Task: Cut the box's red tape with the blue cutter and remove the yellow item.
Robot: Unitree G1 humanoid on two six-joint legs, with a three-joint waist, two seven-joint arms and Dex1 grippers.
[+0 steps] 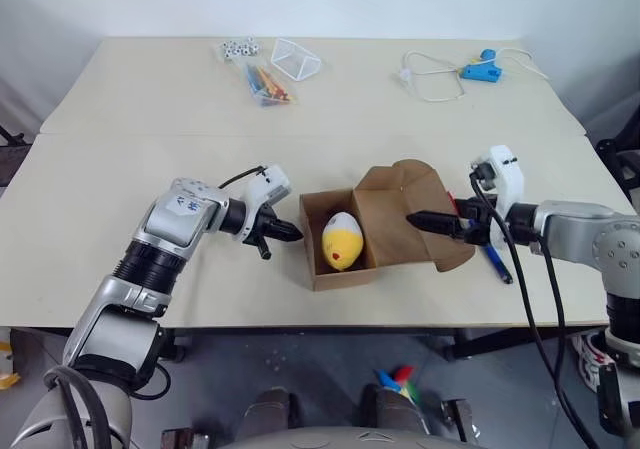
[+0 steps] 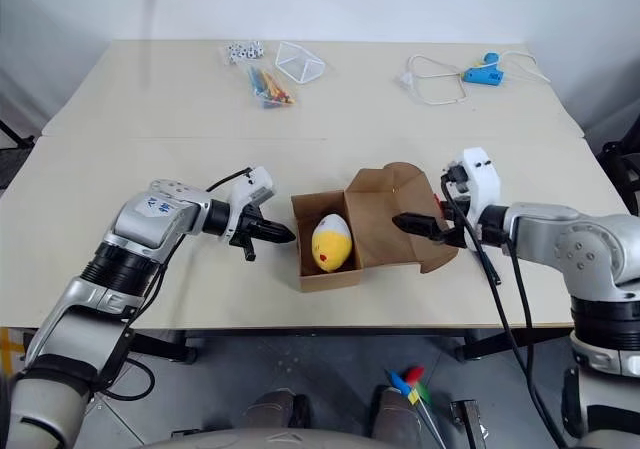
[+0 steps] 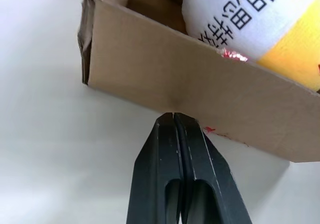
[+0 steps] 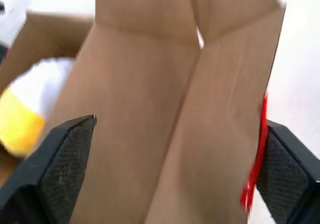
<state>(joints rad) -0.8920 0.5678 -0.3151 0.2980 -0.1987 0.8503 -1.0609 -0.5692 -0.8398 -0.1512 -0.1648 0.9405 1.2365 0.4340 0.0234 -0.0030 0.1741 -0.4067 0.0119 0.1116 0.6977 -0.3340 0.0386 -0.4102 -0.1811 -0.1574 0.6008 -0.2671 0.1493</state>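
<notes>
Head views: centre frame, box [image 1: 340,259] open with yellow item [image 1: 341,241] inside; left gripper [image 1: 287,231] clenched at its left wall; right gripper [image 1: 432,221] spread over the flap; blue cutter [image 1: 498,263] lower right.
Left wrist: fingers [image 3: 165,149] pressed together against cardboard.
Right wrist: pads [image 4: 67,156] apart astride flap, red tape [image 4: 256,159] at right edge.

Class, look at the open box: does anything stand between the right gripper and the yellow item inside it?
Yes. The box's raised lid flap stands between the right gripper and the yellow item. In the right wrist view the open fingers flank that flap, with the yellow item beyond it. From above, the box's opening looks unobstructed.
</notes>
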